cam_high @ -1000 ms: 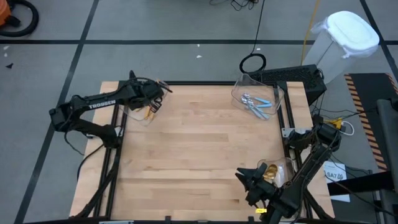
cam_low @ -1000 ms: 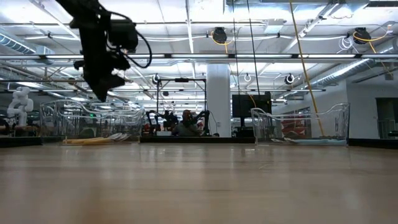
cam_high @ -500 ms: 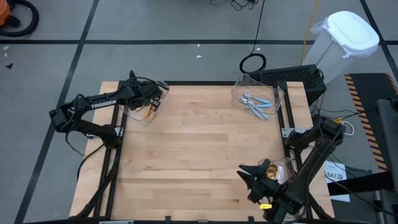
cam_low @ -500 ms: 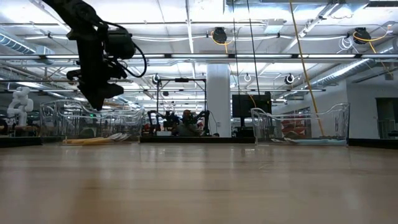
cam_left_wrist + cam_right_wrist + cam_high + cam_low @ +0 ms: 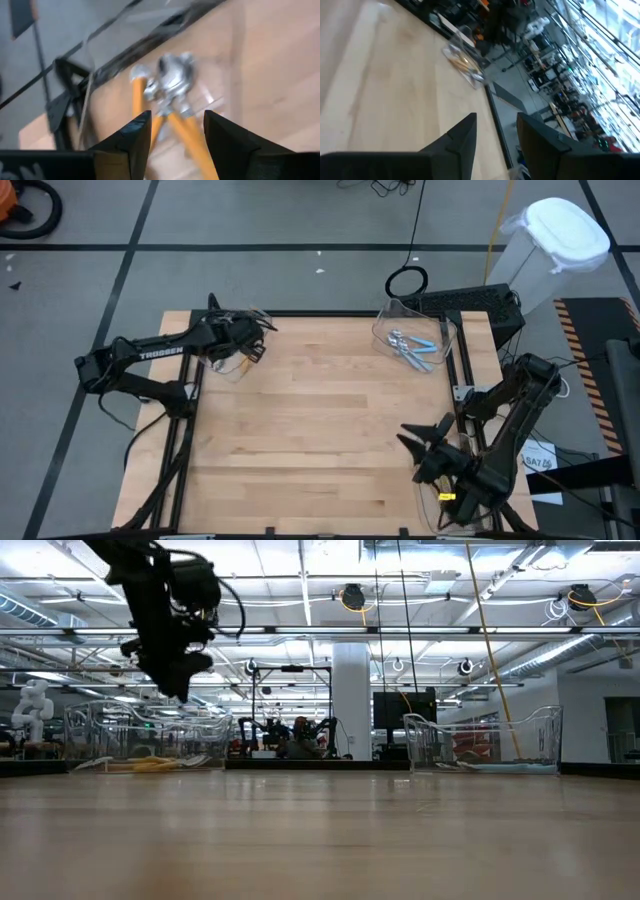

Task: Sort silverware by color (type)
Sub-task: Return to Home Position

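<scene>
Robotics lab, bright ceiling lights (image 5: 300,565), other arm rigs (image 5: 255,730) behind, white humanoid figure (image 5: 31,708), taped grey floor (image 5: 250,220).

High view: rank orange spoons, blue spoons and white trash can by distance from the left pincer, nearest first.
1. Orange spoons: right at the left pincer, top-left of the table.
2. Blue spoons: top-right of the table.
3. White trash can: off the table, farther right.

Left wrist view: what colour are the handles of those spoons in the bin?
Orange; the spoons have silver bowls. The left wrist view shows it best.
</scene>
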### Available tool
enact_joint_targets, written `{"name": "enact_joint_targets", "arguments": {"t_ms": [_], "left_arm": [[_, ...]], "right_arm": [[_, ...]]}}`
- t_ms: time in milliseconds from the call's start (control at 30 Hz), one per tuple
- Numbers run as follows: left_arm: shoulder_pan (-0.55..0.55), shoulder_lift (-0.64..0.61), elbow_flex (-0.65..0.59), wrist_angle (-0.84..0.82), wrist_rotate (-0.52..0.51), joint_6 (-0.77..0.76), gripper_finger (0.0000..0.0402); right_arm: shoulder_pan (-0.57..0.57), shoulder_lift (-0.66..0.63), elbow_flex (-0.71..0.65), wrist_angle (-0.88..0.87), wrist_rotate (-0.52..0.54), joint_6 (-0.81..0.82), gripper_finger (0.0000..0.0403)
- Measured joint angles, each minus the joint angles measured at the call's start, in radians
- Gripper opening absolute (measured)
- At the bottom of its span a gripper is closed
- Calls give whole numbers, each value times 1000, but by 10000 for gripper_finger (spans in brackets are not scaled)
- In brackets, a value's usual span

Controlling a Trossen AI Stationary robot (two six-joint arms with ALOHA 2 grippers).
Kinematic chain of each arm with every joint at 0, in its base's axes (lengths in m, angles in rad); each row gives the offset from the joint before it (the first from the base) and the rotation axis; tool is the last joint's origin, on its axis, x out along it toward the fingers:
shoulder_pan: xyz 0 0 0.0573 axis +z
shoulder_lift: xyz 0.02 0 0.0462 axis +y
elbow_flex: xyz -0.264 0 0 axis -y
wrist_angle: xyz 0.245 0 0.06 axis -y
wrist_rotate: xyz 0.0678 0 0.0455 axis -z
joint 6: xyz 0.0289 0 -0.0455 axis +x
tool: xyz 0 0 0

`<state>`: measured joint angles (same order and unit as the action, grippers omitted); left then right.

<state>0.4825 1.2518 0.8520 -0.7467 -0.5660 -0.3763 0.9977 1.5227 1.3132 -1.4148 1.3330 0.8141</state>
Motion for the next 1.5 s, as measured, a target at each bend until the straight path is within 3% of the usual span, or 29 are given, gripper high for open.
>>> {"name": "enact_joint_targets", "arguments": {"t_ms": [133,333,467,667,1000,1200,1500], "left_arm": [[-93,-35,11,79,-1,21,181],[-223,-51,12,195,-1,68,181],[-304,-46,12,253,-2,83,181],[-438,-45,11,391,-2,125,181],[-609,-38,11,627,39,275,118],[-647,17,-45,889,344,489,91],[-621,35,-288,1235,352,498,48]], "right_arm": [[4,-1,-8,-153,0,211,134],[13,-74,-76,-148,-64,201,126],[19,-181,-126,-134,-107,191,94],[19,-391,-183,-44,-132,88,16],[19,-791,-466,332,-160,-169,2],[19,-977,-666,671,-160,-413,1],[-6,-1104,-908,1101,-315,-708,1]]}}
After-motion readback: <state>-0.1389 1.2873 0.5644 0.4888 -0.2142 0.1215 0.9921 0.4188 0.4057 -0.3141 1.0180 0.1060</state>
